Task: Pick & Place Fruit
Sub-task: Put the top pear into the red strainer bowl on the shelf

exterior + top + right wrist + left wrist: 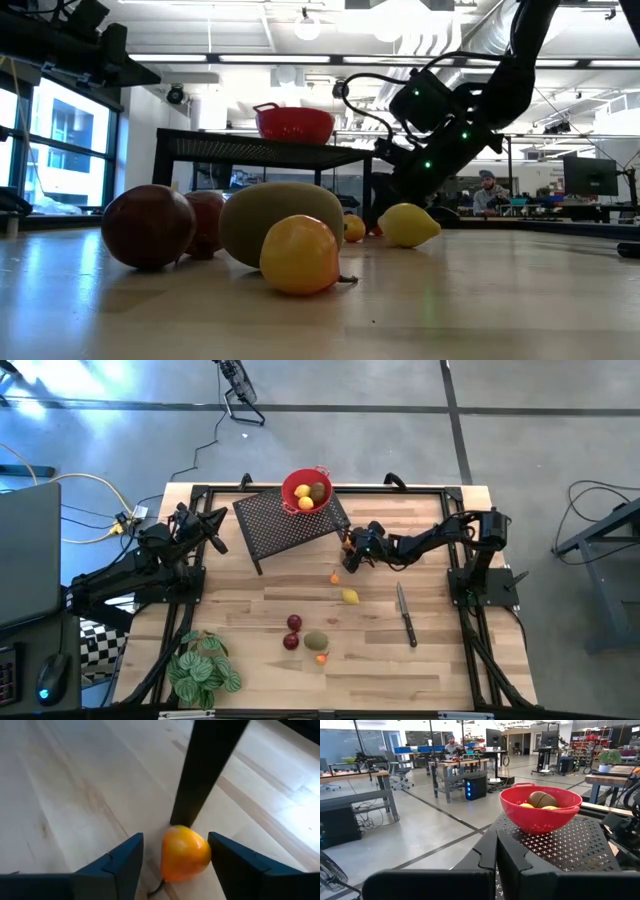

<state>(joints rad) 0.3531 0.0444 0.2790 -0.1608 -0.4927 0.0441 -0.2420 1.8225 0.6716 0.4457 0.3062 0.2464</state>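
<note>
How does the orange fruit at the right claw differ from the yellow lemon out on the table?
The orange fruit is smaller and rounder; the yellow lemon is larger with pointed ends. The orange fruit sits against the black rack's leg, between the right claw's open fingers; the lemon lies alone on open wood. Both rest on the table.

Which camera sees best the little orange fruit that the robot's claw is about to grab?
The right wrist view: the small orange fruit fills the space between the right gripper's open fingers, beside a black stand leg. The high view shows only an orange speck. In the low view it is small too; in the left wrist view I cannot pick it out.
</note>
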